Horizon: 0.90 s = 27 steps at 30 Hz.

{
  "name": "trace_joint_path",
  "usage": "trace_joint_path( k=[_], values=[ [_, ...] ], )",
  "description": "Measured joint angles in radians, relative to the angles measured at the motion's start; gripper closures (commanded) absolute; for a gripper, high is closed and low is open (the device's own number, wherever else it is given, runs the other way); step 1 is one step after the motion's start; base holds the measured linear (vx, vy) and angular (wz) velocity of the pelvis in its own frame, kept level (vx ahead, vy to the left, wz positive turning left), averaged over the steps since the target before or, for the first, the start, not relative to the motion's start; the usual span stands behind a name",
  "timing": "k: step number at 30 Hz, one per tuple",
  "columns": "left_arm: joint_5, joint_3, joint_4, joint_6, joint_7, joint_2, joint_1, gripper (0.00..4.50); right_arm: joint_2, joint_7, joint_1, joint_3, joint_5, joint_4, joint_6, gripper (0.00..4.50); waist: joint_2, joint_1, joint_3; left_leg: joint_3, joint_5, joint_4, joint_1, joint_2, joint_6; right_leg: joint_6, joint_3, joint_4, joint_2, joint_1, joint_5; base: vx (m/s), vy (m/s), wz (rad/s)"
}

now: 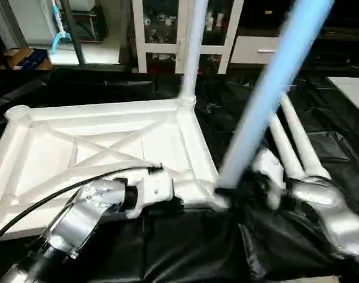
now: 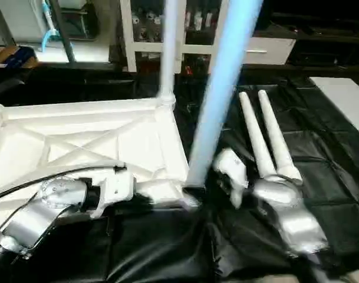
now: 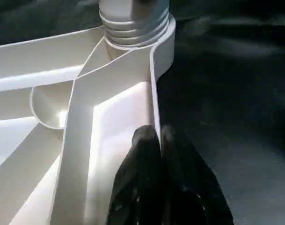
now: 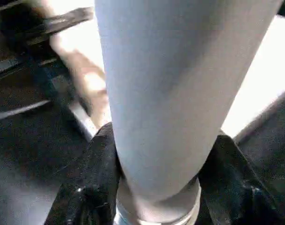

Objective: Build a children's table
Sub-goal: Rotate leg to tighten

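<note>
At lower centre, a tilted leg [image 1: 273, 82] is clamped by the right gripper [image 4: 156, 187]; the tabletop's [image 1: 96, 147] rim is pinched by the closed left gripper [image 3: 160, 154].

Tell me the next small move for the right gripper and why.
Probably tip the leaning leg upright over the near corner socket before turning it in. The right gripper has its fingers on either side of that leg's base, and the leg slants steeply, unlike the far leg, which stands straight. The left gripper pinches the tabletop rim, steadying it.
</note>
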Motion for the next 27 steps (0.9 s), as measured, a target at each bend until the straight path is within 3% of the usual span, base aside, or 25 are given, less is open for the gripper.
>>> trace_joint_path(
  k=[5, 9, 15, 21, 27],
  values=[
    [0.019, 0.011, 0.069, 0.020, 0.070, -0.043, -0.042, 4.50, 0.081, -0.157, -0.065, -0.005, -0.041, 0.068, 0.028, 2.58, 0.000, -0.005, 0.000, 0.000, 0.001, 0.000, -0.001, 0.000, -0.002, 0.001, 0.002, 0.000, 0.000, -0.001, 0.004, 0.000, 0.000, 0.00],
    [0.051, 0.023, 0.203, 0.053, 0.170, -0.119, -0.135, 4.50, 0.211, -0.376, -0.208, -0.017, -0.109, 0.243, 0.032, 2.59, 0.000, -0.014, 0.000, -0.001, 0.004, 0.000, 0.000, 0.000, -0.006, 0.001, 0.002, 0.001, 0.001, -0.002, 0.006, 0.000, 0.000, 0.00],
    [0.075, 0.068, 0.324, 0.167, 0.345, -0.257, -0.225, 4.50, 0.353, -0.717, -0.359, -0.061, -0.168, 0.450, 0.003, 2.59, 0.000, -0.001, 0.000, 0.000, 0.005, -0.001, -0.003, 0.000, -0.006, 0.001, 0.002, -0.001, 0.001, -0.006, 0.007, 0.000, 0.000, 0.00],
    [0.058, 0.072, 0.324, 0.179, 0.355, -0.263, -0.232, 4.50, 0.385, -0.778, -0.364, -0.074, -0.177, 0.474, -0.041, 2.59, 0.000, 0.001, 0.000, 0.000, 0.006, -0.001, -0.009, -0.001, -0.002, 0.001, 0.002, -0.003, 0.001, -0.010, 0.006, 0.000, 0.000, 0.00],
    [0.058, 0.066, 0.266, 0.039, 0.268, -0.178, -0.165, 4.50, 0.324, -0.575, -0.286, -0.057, -0.158, 0.390, -0.104, 2.59, 0.000, 0.000, 0.001, 0.000, 0.010, -0.001, -0.019, 0.001, 0.005, 0.002, 0.000, -0.002, 0.001, -0.020, 0.007, 0.000, 0.000, 0.00]
  ],
)
